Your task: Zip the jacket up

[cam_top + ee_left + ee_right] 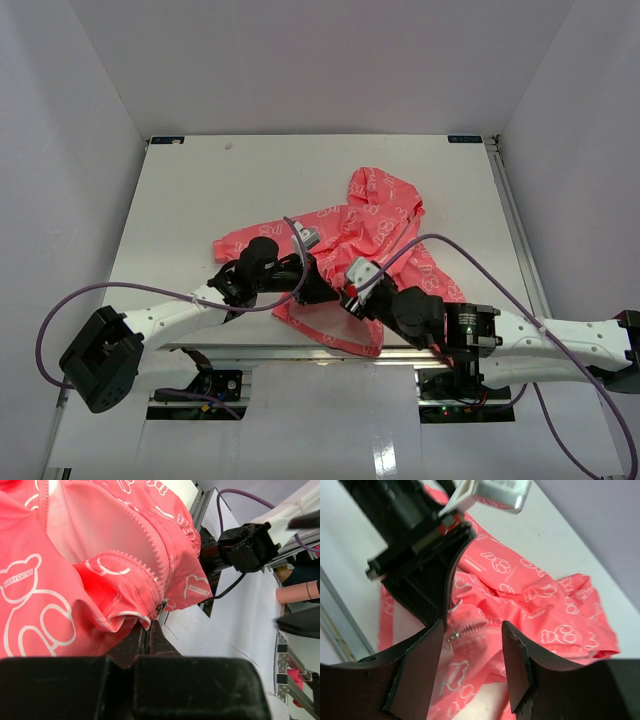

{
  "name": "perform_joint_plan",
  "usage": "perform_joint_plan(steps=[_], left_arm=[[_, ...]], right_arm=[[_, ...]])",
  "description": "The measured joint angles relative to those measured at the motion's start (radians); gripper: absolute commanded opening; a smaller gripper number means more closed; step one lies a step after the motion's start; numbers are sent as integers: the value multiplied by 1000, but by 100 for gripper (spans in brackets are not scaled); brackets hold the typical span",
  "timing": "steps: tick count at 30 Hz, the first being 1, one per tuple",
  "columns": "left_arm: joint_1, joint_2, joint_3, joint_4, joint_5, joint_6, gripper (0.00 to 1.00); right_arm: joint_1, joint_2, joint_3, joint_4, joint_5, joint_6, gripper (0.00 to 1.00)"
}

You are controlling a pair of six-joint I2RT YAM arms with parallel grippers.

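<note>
From above, the left gripper (328, 290) and right gripper (358, 303) cover the lower front of the jacket (385, 215), hiding its opening there. In the right wrist view the zipper slider (454, 636) is small and blurred, its shape unclear.

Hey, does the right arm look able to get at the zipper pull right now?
Probably yes. The right tool is open, and the zipper pull shows uncovered between its fingers. The left tool, shut on the hem of the jacket beside it, is close but doesn't seem to block it.
</note>
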Motion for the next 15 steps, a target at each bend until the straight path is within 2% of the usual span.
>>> perform_joint_plan(steps=[7, 11, 15], left_arm=[[17, 26, 8, 1, 37, -44, 0], [18, 30, 8, 2, 50, -57, 0], [18, 30, 8, 3, 53, -63, 0]], right_arm=[[147, -14, -158, 39, 168, -212, 62], [219, -14, -226, 146, 187, -315, 64], [227, 27, -296, 256, 182, -381, 65]])
